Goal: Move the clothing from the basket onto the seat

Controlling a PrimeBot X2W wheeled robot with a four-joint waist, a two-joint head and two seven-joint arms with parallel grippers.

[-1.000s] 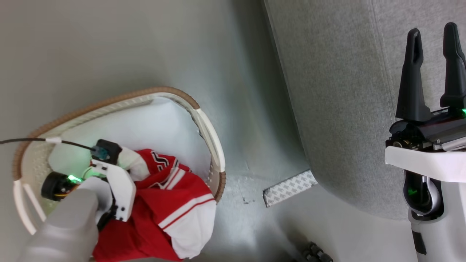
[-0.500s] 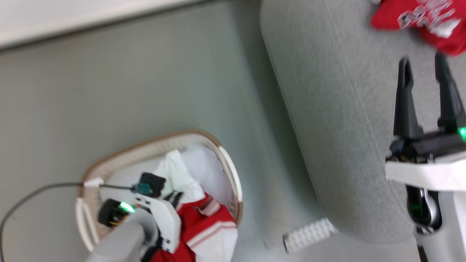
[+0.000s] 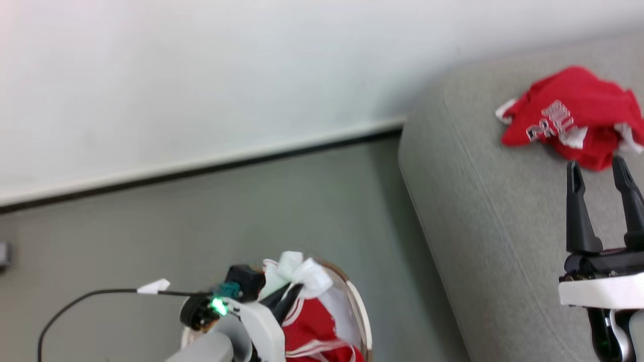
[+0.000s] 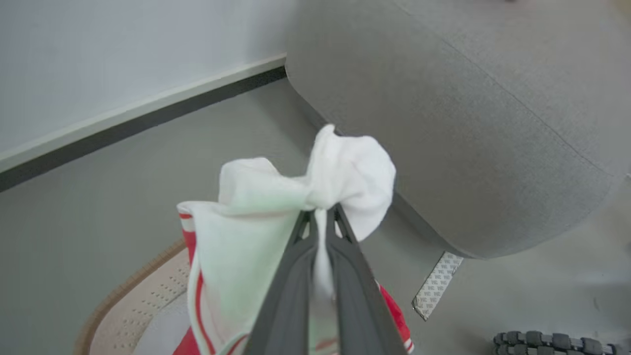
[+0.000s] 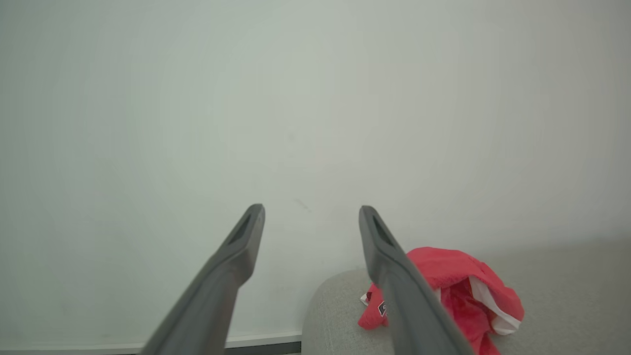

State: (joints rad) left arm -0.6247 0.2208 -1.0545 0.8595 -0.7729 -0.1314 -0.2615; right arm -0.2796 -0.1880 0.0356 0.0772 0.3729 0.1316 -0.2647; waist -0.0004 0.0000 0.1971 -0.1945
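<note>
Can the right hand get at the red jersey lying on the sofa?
Probably yes: the right hand is open, pointing at the red jersey on the sofa, and nothing stands between them; its height above the sofa is unclear.

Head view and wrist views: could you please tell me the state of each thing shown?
left gripper: jaws shut on garment.
right gripper: jaws open, empty.
garment: held up above basket.
basket: upright on floor.
jersey: crumpled on sofa.

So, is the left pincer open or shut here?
Shut on the clothing: the left pincer clamps a white fold, its jaws nearly touching, red fabric hanging toward the basket.
</note>
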